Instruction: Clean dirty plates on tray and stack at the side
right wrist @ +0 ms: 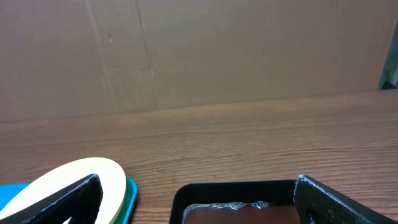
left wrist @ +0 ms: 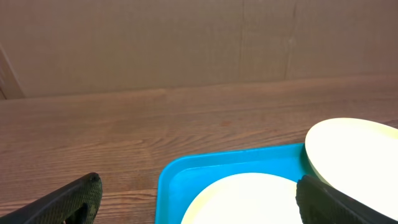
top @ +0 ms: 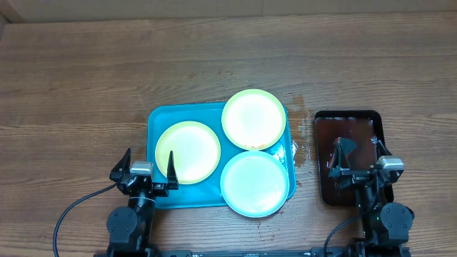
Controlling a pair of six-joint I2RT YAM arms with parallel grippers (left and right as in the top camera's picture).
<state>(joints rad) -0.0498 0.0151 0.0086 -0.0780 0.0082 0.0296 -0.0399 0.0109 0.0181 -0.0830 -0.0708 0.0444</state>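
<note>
The turquoise tray [top: 158,121] lies at the table's middle and holds three plates. A pale yellow-green plate [top: 188,151] is at its left, a second yellow-green plate [top: 253,118] at its back right, overlapping the rim, and a light blue plate [top: 255,183] at its front right. My left gripper [top: 148,165] is open at the tray's front left corner, over the left plate's edge; the tray [left wrist: 205,171] and that plate [left wrist: 249,199] show in the left wrist view. My right gripper [top: 360,158] is open and empty over the black tray [top: 350,116].
The black tray [right wrist: 236,190] at the right holds brownish liquid. Wet spots lie on the wood [top: 301,146] between the two trays. A cardboard wall [left wrist: 186,43] stands behind the table.
</note>
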